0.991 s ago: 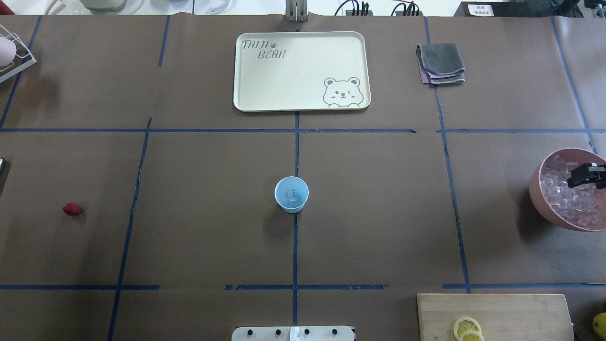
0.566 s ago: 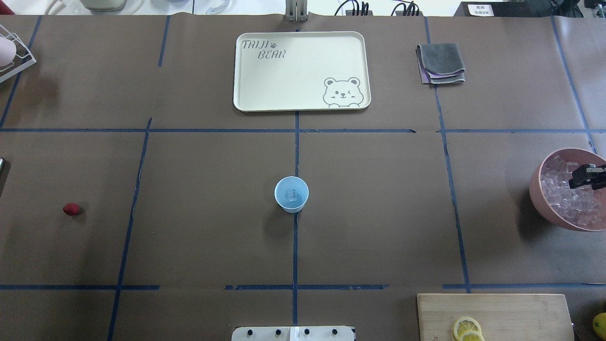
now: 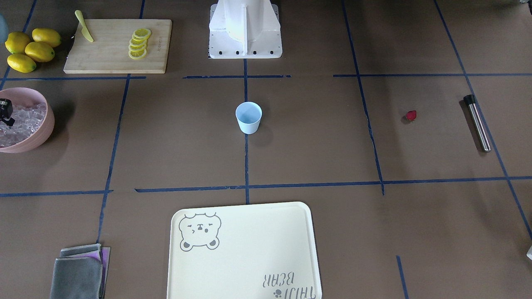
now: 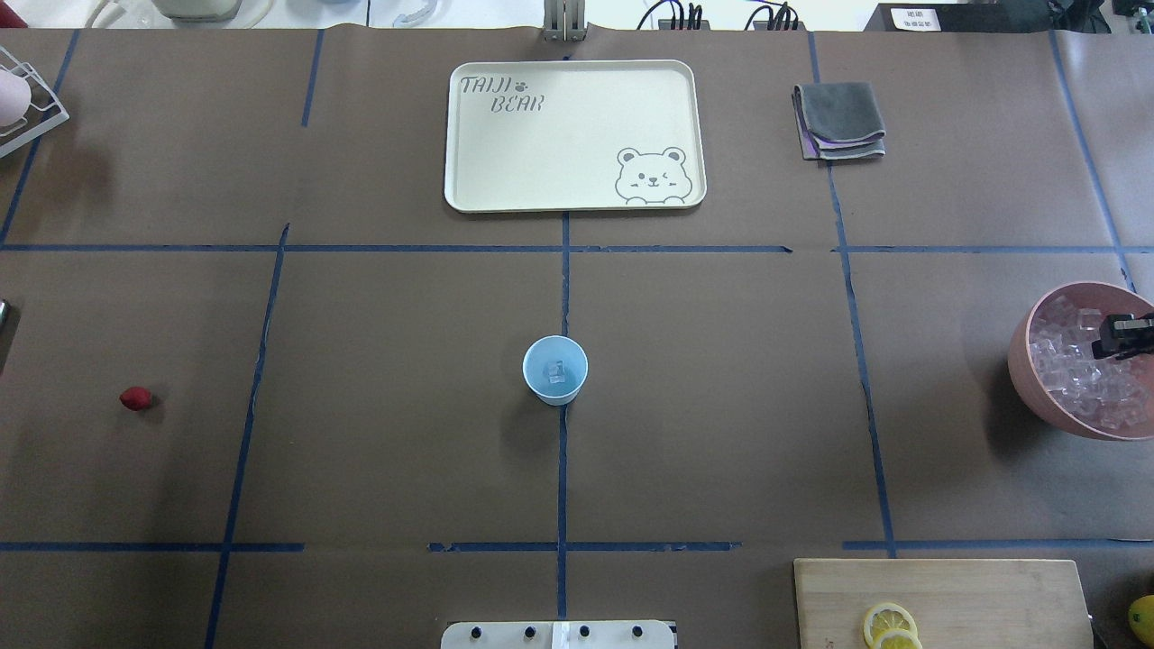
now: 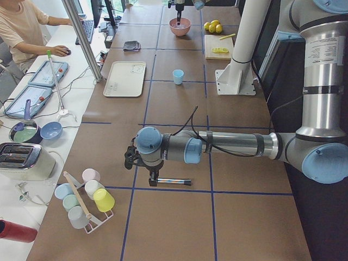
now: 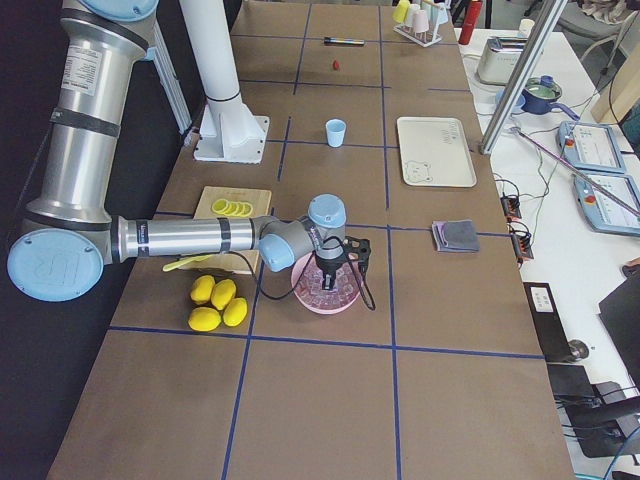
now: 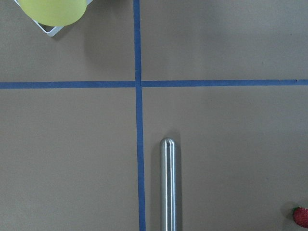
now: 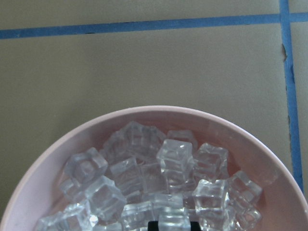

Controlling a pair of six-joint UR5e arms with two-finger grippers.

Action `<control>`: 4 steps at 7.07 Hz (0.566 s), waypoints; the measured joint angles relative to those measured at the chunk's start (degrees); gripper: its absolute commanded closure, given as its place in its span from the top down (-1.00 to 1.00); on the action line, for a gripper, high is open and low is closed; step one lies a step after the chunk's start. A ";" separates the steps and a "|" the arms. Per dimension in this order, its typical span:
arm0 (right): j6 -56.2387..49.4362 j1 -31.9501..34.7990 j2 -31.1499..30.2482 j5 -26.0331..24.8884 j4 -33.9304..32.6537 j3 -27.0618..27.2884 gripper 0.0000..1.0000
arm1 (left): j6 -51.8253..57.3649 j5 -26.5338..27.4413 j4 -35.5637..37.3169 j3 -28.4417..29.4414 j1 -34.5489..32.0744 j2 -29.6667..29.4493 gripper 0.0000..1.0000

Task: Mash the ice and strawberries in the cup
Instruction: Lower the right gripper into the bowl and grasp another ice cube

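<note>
The pale blue cup [image 4: 555, 370] stands at the table's middle with one ice cube [image 4: 555, 372] in it. More ice [image 8: 159, 178] fills the pink bowl [image 4: 1021, 361] at the right edge. My right gripper [image 4: 1122, 335] hangs over that ice, low in the bowl; it is nearly closed. The strawberry [image 4: 135, 398] lies alone at the left. A steel rod [image 3: 477, 122] lies beyond it. My left gripper [image 5: 153, 182] hovers over the rod and shows only in the exterior left view, so I cannot tell its state.
A cream bear tray [image 4: 573, 135] and a folded grey cloth [image 4: 840, 122] lie at the far side. A cutting board [image 4: 947, 599] with lemon slices [image 4: 891, 624] sits near right, whole lemons [image 3: 29, 47] beside it. A rack of cups [image 5: 84, 198] stands at the left end.
My right gripper has stayed in place over the ice bowl and nearly closed. Cup, strawberry and rod have not moved.
</note>
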 measured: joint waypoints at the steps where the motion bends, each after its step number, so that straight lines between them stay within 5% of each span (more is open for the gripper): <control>1: -0.23 0.69 0.04 -0.07 0.08 0.52 -1.00 | 0.00 0.00 0.00 0.00 0.00 -0.01 1.00; 4: 1.84 3.14 1.36 -2.59 -0.38 6.52 -1.00 | 0.00 -0.02 0.00 -0.05 -0.01 -0.02 1.00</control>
